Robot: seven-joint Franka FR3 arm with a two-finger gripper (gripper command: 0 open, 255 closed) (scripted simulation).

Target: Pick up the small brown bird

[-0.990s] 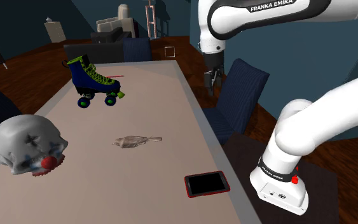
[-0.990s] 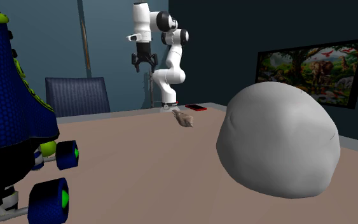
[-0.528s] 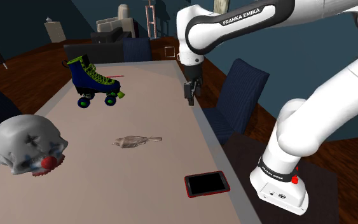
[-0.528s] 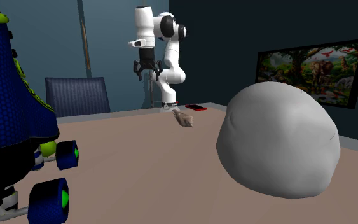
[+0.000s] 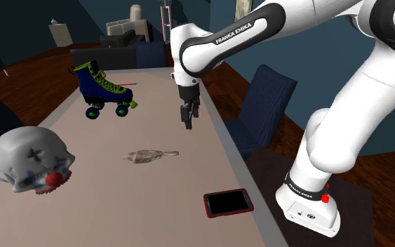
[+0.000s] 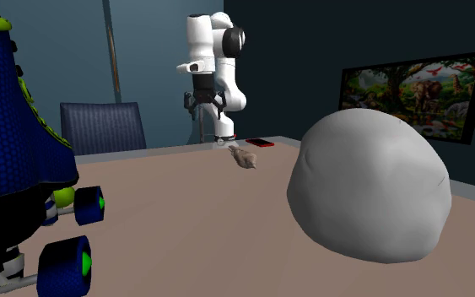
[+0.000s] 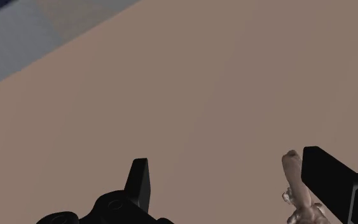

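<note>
Near the middle of the pale brown worktop [image 5: 162,210] lies the small bird [image 5: 150,155], a greyish-brown shape stretched out flat, with its thin end toward the shoulder view's right. It sits between a grey skull [image 5: 30,159] with a red clown nose at that view's left and a dark tablet in a red case [image 5: 227,203] nearer the stand [image 5: 308,212]. A blue roller skate [image 5: 105,90] with green trim and green wheels stands farther back, well apart from the bird. The white arm bends over the worktop, and its black pincer [image 5: 187,123] points down, hanging in the air up and to the right of the bird in the shoulder view, touching nothing. In the second exterior view the pincer [image 6: 202,107] hangs well above the worktop [image 6: 185,221], with the bird [image 6: 244,158] low beneath it, the tablet [image 6: 259,143] behind, the skate [image 6: 14,152] large at the left and the skull's plain grey back [image 6: 370,187] at the right; a blue chair [image 6: 102,126] and a framed jungle picture [image 6: 412,89] stand beyond. In the wrist view the pincer [image 7: 225,159] is released, its two fingers spread wide over bare worktop [image 7: 203,89], and the bird [image 7: 297,191] shows just inside one finger, unclasped.
</note>
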